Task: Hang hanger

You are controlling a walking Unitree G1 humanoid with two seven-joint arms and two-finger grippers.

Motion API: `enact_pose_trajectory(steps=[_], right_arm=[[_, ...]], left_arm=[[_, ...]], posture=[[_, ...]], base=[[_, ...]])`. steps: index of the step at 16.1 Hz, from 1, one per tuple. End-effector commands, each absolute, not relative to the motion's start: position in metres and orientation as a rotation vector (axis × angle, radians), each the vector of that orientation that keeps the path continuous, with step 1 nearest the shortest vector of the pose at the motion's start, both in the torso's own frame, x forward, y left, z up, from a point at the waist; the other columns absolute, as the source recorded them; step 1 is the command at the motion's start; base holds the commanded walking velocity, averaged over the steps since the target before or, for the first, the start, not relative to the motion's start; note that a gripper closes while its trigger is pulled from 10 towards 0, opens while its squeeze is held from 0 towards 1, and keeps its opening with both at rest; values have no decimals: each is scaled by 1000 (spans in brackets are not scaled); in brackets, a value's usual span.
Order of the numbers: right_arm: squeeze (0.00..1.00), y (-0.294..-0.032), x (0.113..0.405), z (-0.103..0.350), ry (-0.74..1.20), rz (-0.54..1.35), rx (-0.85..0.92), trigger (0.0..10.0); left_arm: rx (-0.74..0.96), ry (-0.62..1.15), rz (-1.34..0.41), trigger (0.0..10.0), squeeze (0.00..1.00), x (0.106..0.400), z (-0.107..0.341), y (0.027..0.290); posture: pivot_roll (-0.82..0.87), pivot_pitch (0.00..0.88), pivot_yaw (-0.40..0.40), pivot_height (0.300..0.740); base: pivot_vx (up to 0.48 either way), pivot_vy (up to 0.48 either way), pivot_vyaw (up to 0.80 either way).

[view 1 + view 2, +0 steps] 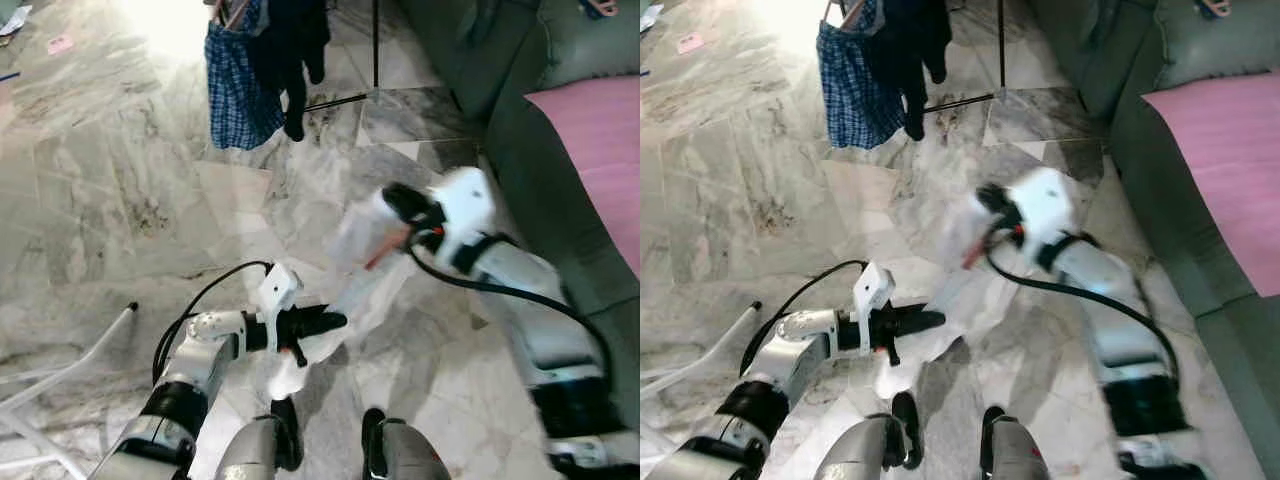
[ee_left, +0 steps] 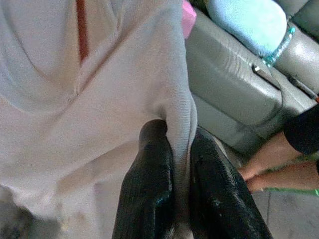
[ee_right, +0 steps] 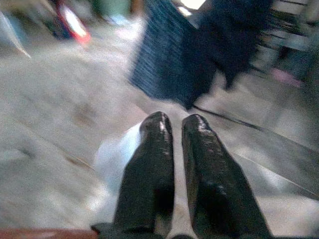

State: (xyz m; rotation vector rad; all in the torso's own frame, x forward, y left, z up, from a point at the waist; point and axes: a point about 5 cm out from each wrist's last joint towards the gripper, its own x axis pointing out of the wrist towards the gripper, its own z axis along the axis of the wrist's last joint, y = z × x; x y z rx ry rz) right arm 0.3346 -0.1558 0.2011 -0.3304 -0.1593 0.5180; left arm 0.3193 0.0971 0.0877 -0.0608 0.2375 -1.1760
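Marble floor (image 1: 120,200), glossy and veined, spreads beside a grey leather sofa (image 1: 520,150). Checked and dark clothes (image 1: 250,70) hang ahead. Soft pale knit garment (image 1: 350,290), with a reddish hanger (image 1: 385,250) inside, stretches between both grippers: left gripper (image 1: 335,322) pinches its hem, right gripper (image 1: 395,200) holds the blurred top, fingers narrow.

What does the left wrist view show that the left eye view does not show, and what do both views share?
Left wrist view: the fingers closed on a fold of the pale garment, a red strip inside it, a light blue cushion and a person's bare feet. Left eye view: the right gripper raised and blurred, the checked blue garment hanging ahead, the marble floor and a pink cover. Both share the left gripper, the pale garment and the grey sofa.
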Motion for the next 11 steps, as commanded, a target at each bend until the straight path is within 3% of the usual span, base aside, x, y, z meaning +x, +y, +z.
enact_pose_trajectory(steps=[1,7,9,11], right_arm=[[1000,-166,332,182,-90,467,-380,10000],[1000,-216,330,209,-249,209,-434,10000],[1000,-218,329,211,-265,208,-443,10000],[1000,-210,323,213,-279,302,-489,10000]], left_arm=[[-66,136,-1152,1490,0,328,105,100],[-47,130,-1160,1686,0,329,105,106],[-50,128,-1166,1020,0,328,105,106],[-41,125,-1171,1529,0,329,105,104]], posture=[[-61,298,45,740],[-79,298,41,740],[-81,298,41,740],[-81,298,41,740]], base=[[0,0,0],[0,0,0],[0,0,0],[0,0,0]])
